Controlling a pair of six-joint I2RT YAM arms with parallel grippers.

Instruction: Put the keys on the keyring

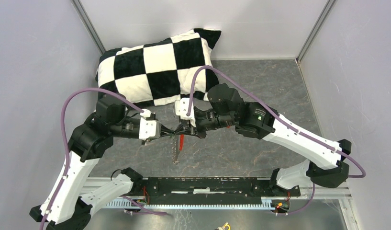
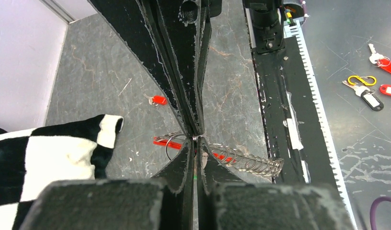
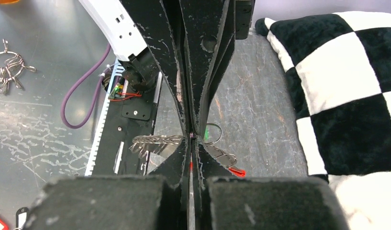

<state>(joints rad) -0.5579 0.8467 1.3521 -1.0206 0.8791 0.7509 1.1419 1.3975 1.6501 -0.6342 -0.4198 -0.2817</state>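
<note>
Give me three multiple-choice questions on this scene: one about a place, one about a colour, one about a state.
1. Where is the pillow? A) at the back of the table B) at the near edge C) hanging in the air
2. What colour is the head of the key lying loose on the table? A) green B) red C) yellow
3. How are the left gripper and right gripper? A) both open B) one open C) both shut
Answers: A, it lies behind both arms; B, its head is bright red; C, both finger pairs press together at the keyring.
</note>
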